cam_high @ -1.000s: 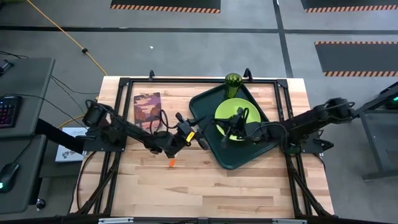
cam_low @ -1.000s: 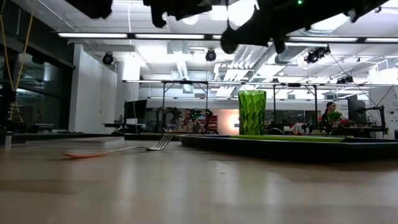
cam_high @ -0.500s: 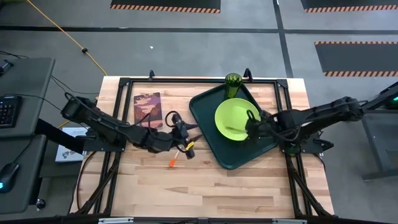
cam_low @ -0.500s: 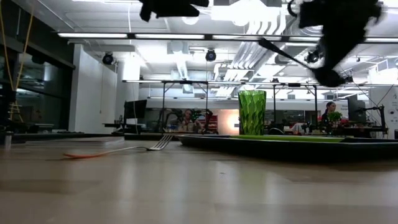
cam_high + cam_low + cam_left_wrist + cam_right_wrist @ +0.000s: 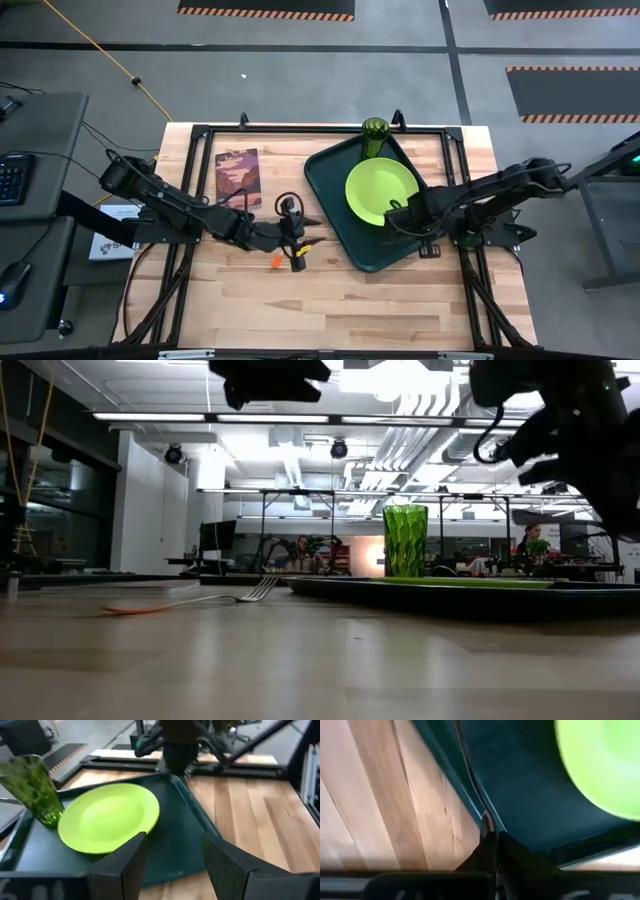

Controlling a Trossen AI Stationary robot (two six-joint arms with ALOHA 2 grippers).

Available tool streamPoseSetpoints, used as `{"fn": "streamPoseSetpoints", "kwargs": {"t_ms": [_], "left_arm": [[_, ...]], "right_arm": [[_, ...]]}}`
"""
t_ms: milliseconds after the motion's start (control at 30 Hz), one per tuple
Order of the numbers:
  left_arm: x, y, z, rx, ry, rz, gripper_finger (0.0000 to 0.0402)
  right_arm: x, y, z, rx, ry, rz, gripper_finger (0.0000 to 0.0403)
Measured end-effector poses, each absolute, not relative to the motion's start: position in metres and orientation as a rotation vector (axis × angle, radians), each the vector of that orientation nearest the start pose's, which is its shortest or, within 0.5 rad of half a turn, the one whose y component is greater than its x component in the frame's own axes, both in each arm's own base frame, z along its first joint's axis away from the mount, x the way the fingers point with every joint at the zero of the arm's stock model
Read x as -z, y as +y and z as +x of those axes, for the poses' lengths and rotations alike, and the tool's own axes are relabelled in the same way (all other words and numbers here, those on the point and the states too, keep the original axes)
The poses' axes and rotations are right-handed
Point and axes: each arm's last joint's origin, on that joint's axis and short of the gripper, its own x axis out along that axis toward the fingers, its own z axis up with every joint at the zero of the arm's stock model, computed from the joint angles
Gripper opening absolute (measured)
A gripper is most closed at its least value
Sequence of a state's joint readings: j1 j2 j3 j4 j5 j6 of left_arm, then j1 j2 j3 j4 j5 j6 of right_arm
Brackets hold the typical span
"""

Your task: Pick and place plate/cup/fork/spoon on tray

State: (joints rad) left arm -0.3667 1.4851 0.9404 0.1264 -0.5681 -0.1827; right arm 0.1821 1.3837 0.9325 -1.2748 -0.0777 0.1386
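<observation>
1. Right hand (image 5: 489,851) – clenched on thin dark spoon (image 5: 470,780), above large dark-green rectangular tray (image 5: 335,215) by round lime-green plate (image 5: 381,190).
2. Translucent green cup (image 5: 375,135) at tray corner.
3. Left hand (image 5: 172,862) released, over wooden worktop (image 5: 330,300) near orange-handled fork (image 5: 180,603).

Two dark jointed arms, black looping cables, left tool (image 5: 172,865) with blocky matte-black fingers

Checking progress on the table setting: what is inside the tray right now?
The tray holds the plate and the cup in its far corner. The right gripper covers part of the tray beside the plate, pinching the spoon. The fork lies on the table.
</observation>
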Motion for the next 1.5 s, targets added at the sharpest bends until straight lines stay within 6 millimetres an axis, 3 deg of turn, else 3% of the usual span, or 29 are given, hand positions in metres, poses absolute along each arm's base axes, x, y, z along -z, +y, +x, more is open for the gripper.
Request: {"fn": "streamPoseSetpoints", "kwargs": {"t_ms": [233, 467, 633, 1000, 1500], "left_arm": [[-0.227, -0.1, 0.292, -0.255, 0.368, -0.046, 0.0179], [-0.224, -0.099, 0.28, -0.227, 0.264, -0.122, 0.0179], [-0.222, -0.1, 0.277, -0.22, 0.253, -0.125, 0.0179], [-0.222, -0.1, 0.277, -0.221, 0.251, -0.132, 0.0179], [-0.222, -0.1, 0.278, -0.224, 0.248, -0.133, 0.0179]], "right_arm": [[-0.192, 0.034, 0.215, -0.245, 1.807, -0.065, 0.0], [-0.169, 0.018, 0.226, -0.279, 1.896, -0.055, 0.0], [-0.164, 0.005, 0.229, -0.275, 1.906, -0.035, 0.0], [-0.137, 0.0, 0.207, -0.292, 1.958, 0.011, 0.0], [-0.136, -0.001, 0.21, -0.253, 1.927, -0.001, 0.0]]}}
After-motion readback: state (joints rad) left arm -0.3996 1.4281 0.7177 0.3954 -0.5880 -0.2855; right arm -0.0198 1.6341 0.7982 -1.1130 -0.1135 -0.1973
